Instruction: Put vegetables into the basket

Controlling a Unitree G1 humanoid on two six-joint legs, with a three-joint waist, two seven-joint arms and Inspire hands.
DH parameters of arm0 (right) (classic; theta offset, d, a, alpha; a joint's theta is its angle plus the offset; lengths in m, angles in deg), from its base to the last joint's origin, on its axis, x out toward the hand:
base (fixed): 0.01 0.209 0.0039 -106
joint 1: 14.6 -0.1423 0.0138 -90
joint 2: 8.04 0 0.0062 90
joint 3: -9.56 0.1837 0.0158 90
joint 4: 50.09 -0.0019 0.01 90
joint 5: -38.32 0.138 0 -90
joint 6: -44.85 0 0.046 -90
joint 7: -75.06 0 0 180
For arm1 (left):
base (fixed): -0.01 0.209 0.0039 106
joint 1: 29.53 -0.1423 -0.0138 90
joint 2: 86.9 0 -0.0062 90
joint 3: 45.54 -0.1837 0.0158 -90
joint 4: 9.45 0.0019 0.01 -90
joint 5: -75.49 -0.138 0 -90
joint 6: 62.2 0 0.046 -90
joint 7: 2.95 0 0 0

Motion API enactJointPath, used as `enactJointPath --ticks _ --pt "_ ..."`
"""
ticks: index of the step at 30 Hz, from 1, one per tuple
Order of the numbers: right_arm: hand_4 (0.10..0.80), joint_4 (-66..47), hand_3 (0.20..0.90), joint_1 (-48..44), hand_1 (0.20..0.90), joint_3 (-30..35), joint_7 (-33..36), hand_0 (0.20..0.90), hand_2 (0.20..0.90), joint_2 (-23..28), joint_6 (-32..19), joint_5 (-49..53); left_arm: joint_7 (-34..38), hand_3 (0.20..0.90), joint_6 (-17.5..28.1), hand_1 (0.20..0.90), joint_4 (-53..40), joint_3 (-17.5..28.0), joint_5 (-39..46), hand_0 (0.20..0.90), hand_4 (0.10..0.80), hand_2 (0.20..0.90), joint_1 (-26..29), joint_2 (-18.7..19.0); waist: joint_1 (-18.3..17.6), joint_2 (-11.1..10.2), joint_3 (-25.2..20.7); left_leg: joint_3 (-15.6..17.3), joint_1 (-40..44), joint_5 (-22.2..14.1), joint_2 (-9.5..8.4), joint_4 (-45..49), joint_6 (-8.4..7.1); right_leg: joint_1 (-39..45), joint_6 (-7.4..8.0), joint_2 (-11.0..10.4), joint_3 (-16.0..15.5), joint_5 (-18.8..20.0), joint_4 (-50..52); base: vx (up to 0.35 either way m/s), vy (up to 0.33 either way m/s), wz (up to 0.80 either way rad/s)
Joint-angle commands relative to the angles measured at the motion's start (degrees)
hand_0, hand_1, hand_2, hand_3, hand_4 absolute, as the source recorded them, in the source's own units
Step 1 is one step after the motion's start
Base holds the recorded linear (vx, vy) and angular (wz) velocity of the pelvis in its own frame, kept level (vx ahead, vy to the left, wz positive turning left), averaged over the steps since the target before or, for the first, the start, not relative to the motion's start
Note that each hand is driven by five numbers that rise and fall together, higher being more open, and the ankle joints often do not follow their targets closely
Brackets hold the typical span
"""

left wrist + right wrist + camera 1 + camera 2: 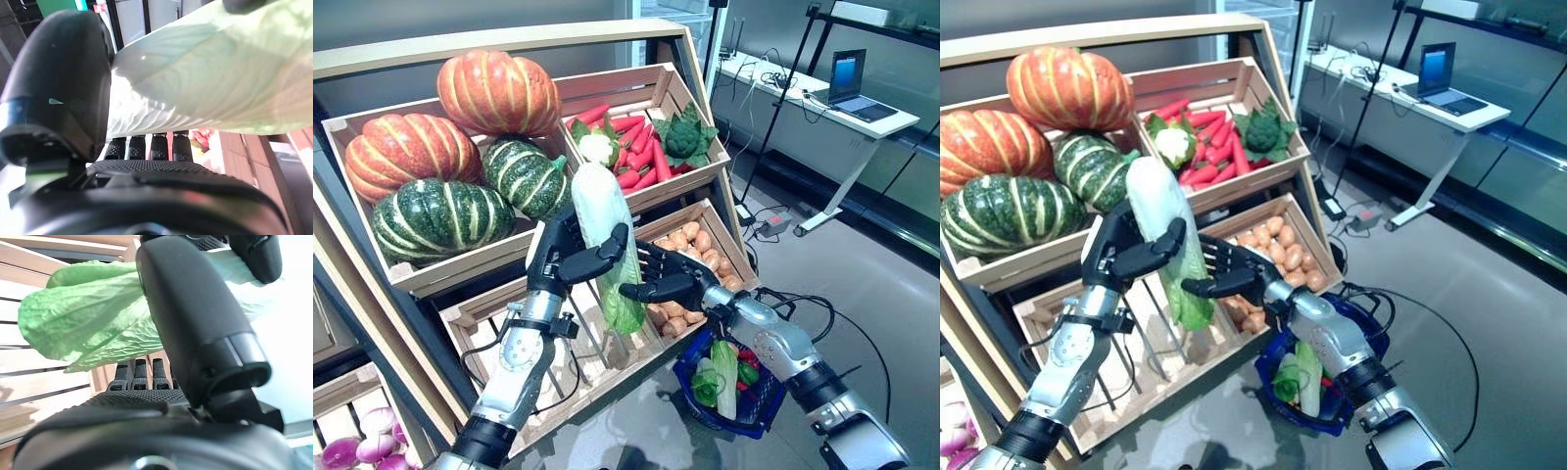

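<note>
My left hand (563, 257) is shut on a long napa cabbage (602, 211) and holds it in front of the wooden stand, white stem up and green leaves hanging down. Its thumb (63, 98) presses on the pale stem (205, 73). My right hand (671, 279) is open beside the cabbage's lower leaves (88, 323), fingers straight, thumb (195, 318) in front of the leaves. The blue basket (759, 419) stands on the floor under my right forearm. A white-green leafy vegetable (725, 377), something green and something red lie in it.
The slanted wooden stand (509, 39) with its crates rises right behind both hands; the crate of brown potatoes (690, 245) is just behind my right hand. A white desk with a laptop (847, 78) stands at the back right, with cables on the grey floor near it.
</note>
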Motion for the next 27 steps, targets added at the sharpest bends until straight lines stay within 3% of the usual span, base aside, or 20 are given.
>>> enactJointPath --ticks 1,10,12,13,14,27 --pt "0.800 6.01 0.900 -12.41 0.900 -0.66 4.96 0.900 0.900 -5.28 -0.79 3.70 -7.03 0.300 6.98 0.300 -8.89 -11.53 2.79 0.300 0.400 0.300 12.57 -3.54 1.54 -1.04 -3.31 -0.29 -1.47 -3.85 0.59 -0.14 -0.99 0.75 -1.14 -2.30 -1.84 -0.11 0.05 0.000 0.010 0.04" --pt "0.800 12.32 0.900 -13.87 0.900 -3.41 0.22 0.900 0.900 -5.47 1.58 6.66 -8.21 0.300 7.85 0.300 -8.83 -13.58 4.04 0.300 0.400 0.300 14.18 -3.24 2.07 -1.18 -3.42 -0.69 -1.84 -3.59 0.49 -0.14 -1.09 0.59 -1.26 -2.39 -2.17 0.08 0.05 -0.009 0.005 0.06" --pt "0.704 12.83 0.756 -14.12 0.756 -3.57 -0.90 0.756 0.756 -5.68 1.09 8.48 -8.39 0.300 7.80 0.300 -8.61 -13.90 4.31 0.300 0.400 0.300 14.67 -3.23 2.14 -1.15 -3.40 -0.82 -1.89 -3.55 0.47 -0.14 -1.12 0.59 -1.30 -2.40 -2.24 0.08 0.05 -0.017 0.001 0.04" --pt "0.456 13.08 0.385 -14.10 0.385 -3.45 -1.29 0.385 0.385 -5.89 0.59 9.49 -8.60 0.300 7.78 0.300 -8.55 -14.08 4.55 0.300 0.400 0.300 14.78 -3.20 2.20 -1.08 -3.41 -0.93 -1.89 -3.51 0.43 -0.14 -1.12 0.63 -1.34 -2.38 -2.26 0.05 0.05 -0.011 0.003 0.04" --pt "0.400 13.31 0.300 -14.15 0.300 -3.31 -1.78 0.300 0.300 -6.12 -0.02 10.16 -8.77 0.300 7.82 0.300 -8.37 -14.23 4.75 0.300 0.400 0.300 14.86 -3.19 2.24 -1.05 -3.42 -0.98 -1.85 -3.50 0.41 -0.14 -1.11 0.68 -1.36 -2.35 -2.26 0.05 0.05 0.000 0.000 0.00" --pt "0.400 8.91 0.300 -12.48 0.300 -1.31 -3.87 0.300 0.300 -5.51 -3.68 12.17 -10.79 0.300 8.52 0.300 -8.56 -14.09 5.93 0.300 0.400 0.300 12.66 -2.18 2.19 -0.97 -3.58 -1.17 -2.14 -3.42 0.46 -0.14 -1.14 0.34 -1.36 -2.22 -1.96 0.05 0.05 -0.003 0.000 0.01"
